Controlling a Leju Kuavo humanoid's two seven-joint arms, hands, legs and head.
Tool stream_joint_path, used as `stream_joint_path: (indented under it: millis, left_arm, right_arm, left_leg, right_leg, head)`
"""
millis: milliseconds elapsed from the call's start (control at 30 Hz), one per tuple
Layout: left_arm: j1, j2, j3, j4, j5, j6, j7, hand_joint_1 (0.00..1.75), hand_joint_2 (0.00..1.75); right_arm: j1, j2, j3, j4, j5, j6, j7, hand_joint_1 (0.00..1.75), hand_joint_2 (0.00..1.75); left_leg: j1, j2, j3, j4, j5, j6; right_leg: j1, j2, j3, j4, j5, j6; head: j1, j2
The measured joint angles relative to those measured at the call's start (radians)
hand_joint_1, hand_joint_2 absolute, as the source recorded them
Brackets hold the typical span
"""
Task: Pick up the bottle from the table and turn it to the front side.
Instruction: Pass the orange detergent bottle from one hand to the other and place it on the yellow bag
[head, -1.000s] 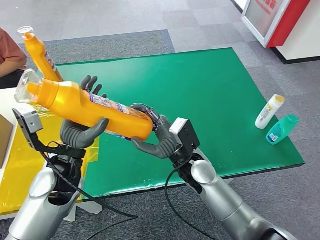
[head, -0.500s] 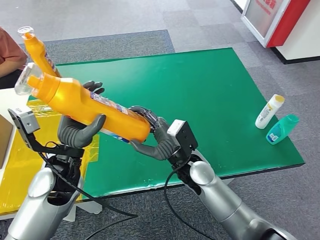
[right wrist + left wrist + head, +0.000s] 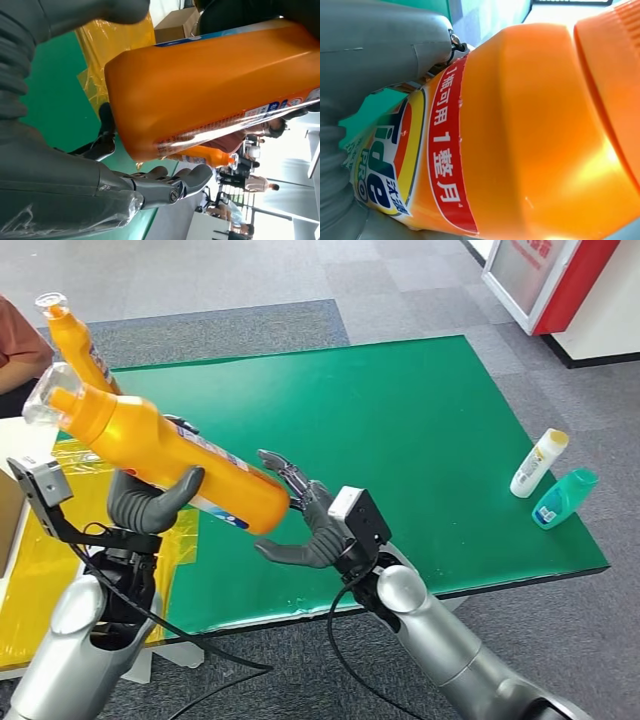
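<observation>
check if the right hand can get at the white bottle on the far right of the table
Probably yes: the right hand is open and holds nothing, and bare green table lies between it and the white bottle. Whether the arm stretches that far is unclear.

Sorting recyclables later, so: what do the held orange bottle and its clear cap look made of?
The orange bottle, gripped by the left hand, looks like glossy opaque plastic: bright highlights and smooth moulded curves show in the left wrist view. Its label looks like shiny printed film. The clear cap seems to be transparent hard plastic, though glass can't be ruled out.
</observation>
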Motion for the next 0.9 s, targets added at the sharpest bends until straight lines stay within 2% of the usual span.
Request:
stream_joint_path:
  millis: [167,400,600,900]
  left_arm:
    - [-0.002,0.028,0.017,0.004,-0.152,0.065,0.001,1.75,1.75]
    - [-0.01,0.088,0.06,0.036,-0.564,0.154,0.057,1.75,1.75]
    - [-0.029,0.133,0.078,0.079,-0.873,0.166,0.147,1.75,1.75]
    - [-0.048,0.211,0.071,0.157,-1.488,0.208,0.315,1.75,1.75]
  right_arm:
    - [0.011,-0.002,-0.012,0.0,-0.003,-0.011,0.0,0.0,1.75]
    - [0.034,-0.009,-0.06,0.0,0.015,-0.027,0.001,0.0,1.75]
    - [0.045,-0.011,-0.101,-0.002,0.035,-0.019,0.004,0.0,1.75]
    - [0.045,-0.011,-0.132,-0.011,0.056,0.004,0.019,0.0,1.75]
  left_leg:
    - [0.0,0.0,0.0,0.0,0.0,0.0]
    - [0.0,0.0,0.0,0.0,0.0,0.0]
    - [0.0,0.0,0.0,0.0,0.0,0.0]
    - [0.0,0.0,0.0,0.0,0.0,0.0]
  right_leg:
    - [0.0,0.0,0.0,0.0,0.0,0.0]
    - [0.0,0.0,0.0,0.0,0.0,0.0]
    - [0.0,0.0,0.0,0.0,0.0,0.0]
    - [0.0,0.0,-0.001,0.0,0.0,0.0]
  head:
    - [0.0,0.0]
    - [0.0,0.0]
    - [0.0,0.0]
    - [0.0,0.0]
